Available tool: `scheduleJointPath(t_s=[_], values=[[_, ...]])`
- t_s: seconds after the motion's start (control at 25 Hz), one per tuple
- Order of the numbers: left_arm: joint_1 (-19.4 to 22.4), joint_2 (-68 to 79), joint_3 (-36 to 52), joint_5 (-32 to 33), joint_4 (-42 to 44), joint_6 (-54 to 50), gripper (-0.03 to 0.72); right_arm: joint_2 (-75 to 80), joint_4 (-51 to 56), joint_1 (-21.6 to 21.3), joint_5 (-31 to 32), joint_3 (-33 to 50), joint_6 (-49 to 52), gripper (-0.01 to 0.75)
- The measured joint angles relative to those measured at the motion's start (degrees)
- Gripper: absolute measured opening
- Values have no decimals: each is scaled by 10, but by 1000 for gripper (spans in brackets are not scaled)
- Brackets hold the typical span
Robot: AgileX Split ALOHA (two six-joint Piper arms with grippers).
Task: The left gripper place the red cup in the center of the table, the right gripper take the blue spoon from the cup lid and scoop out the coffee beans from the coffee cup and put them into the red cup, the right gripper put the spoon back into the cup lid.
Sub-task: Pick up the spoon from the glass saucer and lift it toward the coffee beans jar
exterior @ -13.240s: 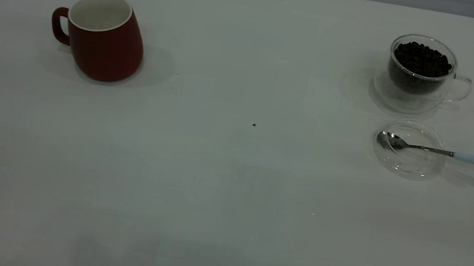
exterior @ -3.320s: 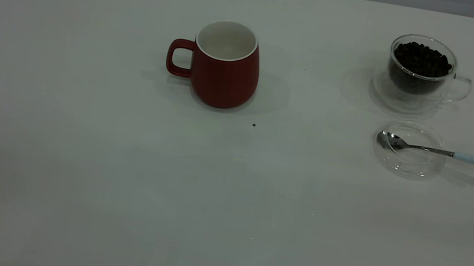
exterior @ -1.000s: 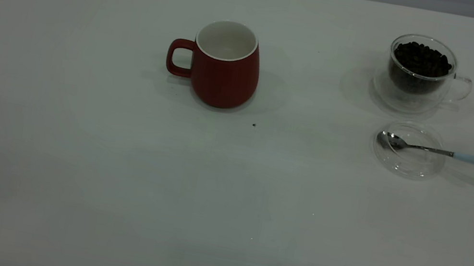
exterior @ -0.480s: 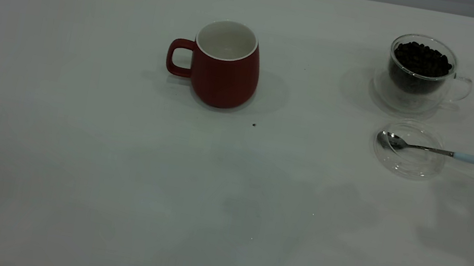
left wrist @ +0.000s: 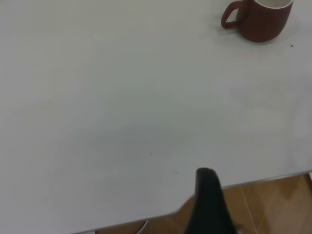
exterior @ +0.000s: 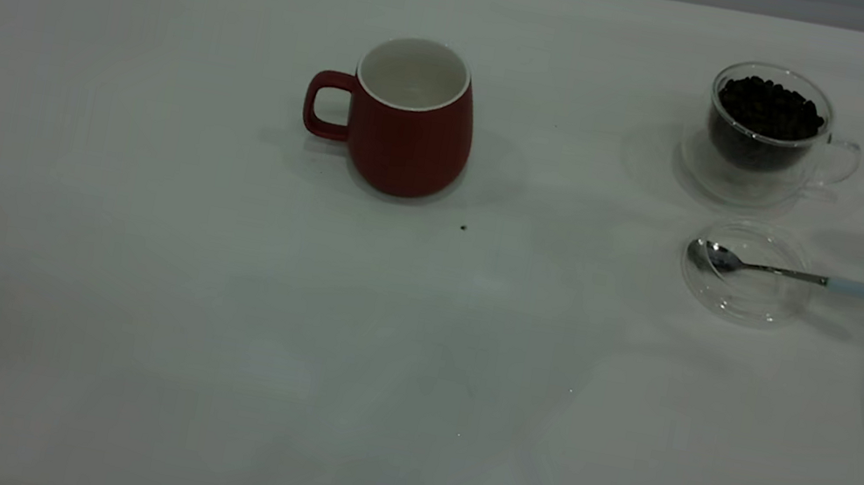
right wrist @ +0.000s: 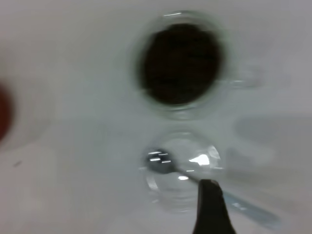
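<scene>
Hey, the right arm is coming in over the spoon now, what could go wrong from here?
1. The blue spoon rests with only its bowl on the cup lid and its handle overhanging; a pinch there might tip the spoon or drag the lid.
2. The coffee cup, heaped with coffee beans, stands just behind the lid, so the right gripper may bump it and spill beans.
3. The red cup is far from the coffee cup, so beans might drop on the way.

dark red cup (exterior: 409, 132), white table (exterior: 207, 309)
</scene>
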Motion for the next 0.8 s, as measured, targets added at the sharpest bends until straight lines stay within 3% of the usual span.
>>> scheduleJointPath(t_s=[0.24,0.48,0.64,0.8], values=[[0,0,0,0,0,0,587,74,101,-112,10,-3,-68,544],[0,0,0,0,0,0,587,157,297,-189,44,-4,-243,544],[0,0,0,0,0,0,587,199,424,-204,95,-5,-383,544],[0,0,0,0,0,0,587,231,483,-204,127,-6,-446,544]])
